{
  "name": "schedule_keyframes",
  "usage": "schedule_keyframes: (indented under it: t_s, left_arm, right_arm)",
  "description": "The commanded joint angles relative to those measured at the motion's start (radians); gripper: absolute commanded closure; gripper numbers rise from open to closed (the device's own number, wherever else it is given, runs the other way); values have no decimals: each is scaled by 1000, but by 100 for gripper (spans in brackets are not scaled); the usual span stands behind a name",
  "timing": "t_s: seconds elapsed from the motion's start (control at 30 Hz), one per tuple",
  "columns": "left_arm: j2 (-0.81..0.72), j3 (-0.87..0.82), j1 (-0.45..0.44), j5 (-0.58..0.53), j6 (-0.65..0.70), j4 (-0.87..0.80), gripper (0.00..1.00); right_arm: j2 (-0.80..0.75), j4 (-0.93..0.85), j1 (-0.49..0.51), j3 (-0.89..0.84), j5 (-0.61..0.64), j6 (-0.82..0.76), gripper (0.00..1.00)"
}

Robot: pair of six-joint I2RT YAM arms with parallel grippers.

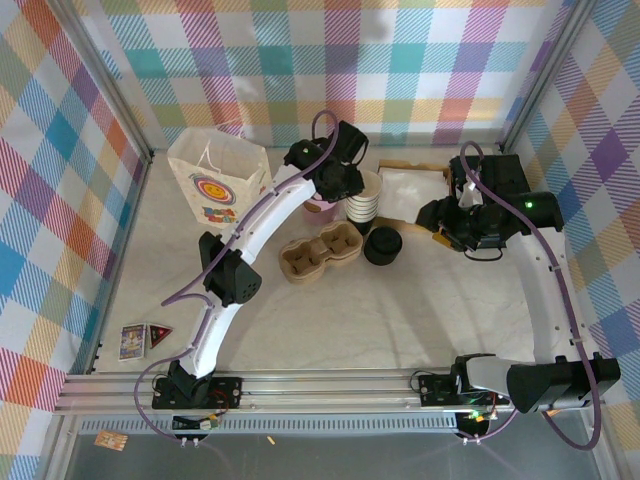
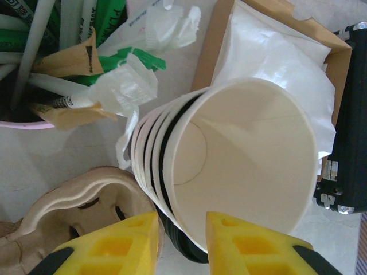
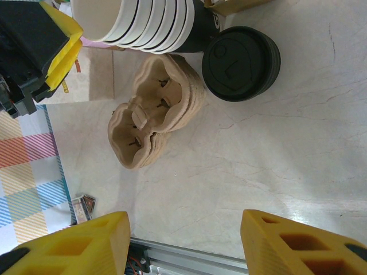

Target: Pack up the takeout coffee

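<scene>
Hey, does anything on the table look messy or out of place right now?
Crumpled white wrapper ends stick out untidily from the straws' container. The cup stack and pulp carriers look intact, and nothing has spilled.

Bright even overhead light, soft shadows, mostly sharp focus

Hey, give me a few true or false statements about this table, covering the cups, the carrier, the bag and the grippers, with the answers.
1. The right gripper is open with nothing between its fingers. True.
2. The cardboard cup carrier holds a cup. False: its pockets are empty.
3. The black lid rests inside the carrier. False: it sits on the table beside it.
4. The paper bag stands upright at the back left. True.
5. The left gripper is at the stack of cream cups. True.
</scene>
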Motion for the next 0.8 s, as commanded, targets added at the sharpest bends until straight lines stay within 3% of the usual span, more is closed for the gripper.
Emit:
schedule_keyframes:
  t_s: [0.0, 0.77]
  left_arm:
    - [20, 24, 11, 7, 5, -1, 73]
    - [27, 27, 14, 4, 2, 12, 80]
  right_arm:
    - [-16, 6, 4, 0, 11, 4, 46]
    - [-7, 17, 4, -3, -14, 3, 48]
